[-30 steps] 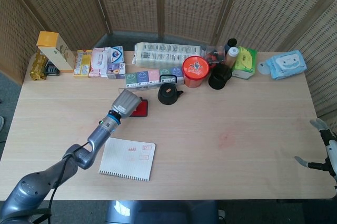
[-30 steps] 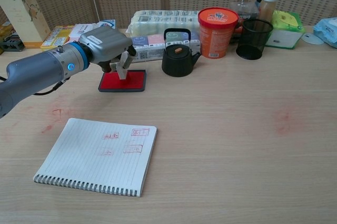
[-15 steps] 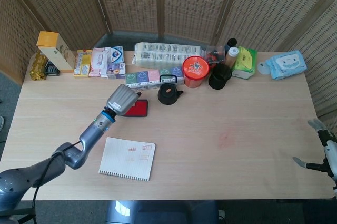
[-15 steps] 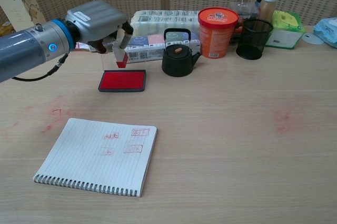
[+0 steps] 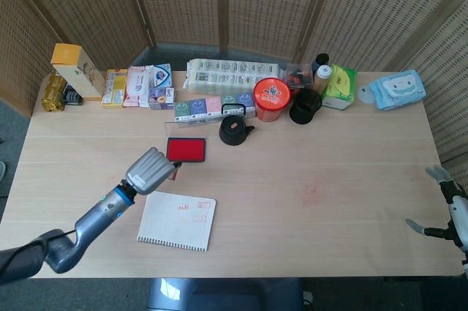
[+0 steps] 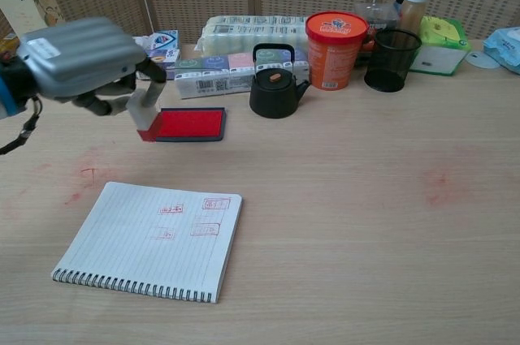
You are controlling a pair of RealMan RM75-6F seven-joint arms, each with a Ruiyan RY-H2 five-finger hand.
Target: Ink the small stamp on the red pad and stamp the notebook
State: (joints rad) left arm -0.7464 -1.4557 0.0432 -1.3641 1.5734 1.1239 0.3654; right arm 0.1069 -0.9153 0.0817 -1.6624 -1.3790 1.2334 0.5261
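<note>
The small stamp (image 6: 146, 115), a pale stubby block with a red-inked face, is pinched in the left hand (image 6: 81, 61) and now hangs in the air between the red pad (image 6: 190, 124) and the notebook (image 6: 150, 239). A second ago it sat pressed on the pad; since then the hand has lifted it and drawn it back toward the robot. Inking looks done, and the stamping step is next. The pad is a flat rectangle, red felt in a dark frame. The notebook is lined white paper, spiral-bound along its near edge, lying flat and already bearing several faint red marks. The table (image 6: 366, 223) is light wood grain with reddish smudges. The right hand (image 5: 447, 205), fingers spread, holds nothing at the right edge.
</note>
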